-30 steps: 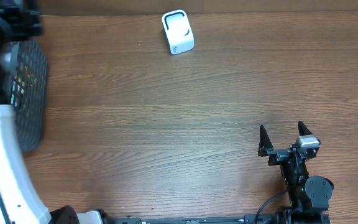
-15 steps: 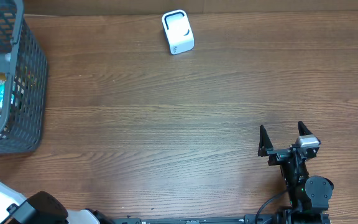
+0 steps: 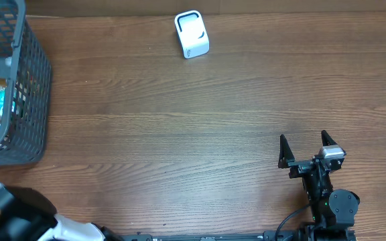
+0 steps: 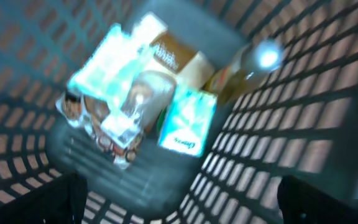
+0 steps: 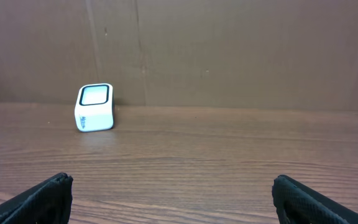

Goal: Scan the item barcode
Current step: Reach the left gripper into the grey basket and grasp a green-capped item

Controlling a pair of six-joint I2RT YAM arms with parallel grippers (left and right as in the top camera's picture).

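Observation:
The items lie in a grey mesh basket [image 3: 31,100] at the table's left edge. The blurred left wrist view looks down into it. There I see a shiny teal packet [image 4: 114,81], a green-and-white packet [image 4: 188,118], a brown box [image 4: 173,59] and a bottle [image 4: 247,68]. My left gripper [image 4: 179,205] is open above them, holding nothing. The white barcode scanner [image 3: 191,34] stands at the far middle of the table, also seen as the scanner [image 5: 94,107] in the right wrist view. My right gripper [image 3: 307,148] rests open and empty at the near right.
The left arm [image 3: 2,214] shows in white and black at the near left corner of the overhead view. A brown cardboard wall [image 5: 229,50] rises behind the scanner. Bare wooden tabletop [image 3: 179,134] lies between basket, scanner and right gripper.
The left arm, which covered the basket from above a second ago, has swung down to the near left corner, uncovering the basket. The right arm and scanner have not moved.

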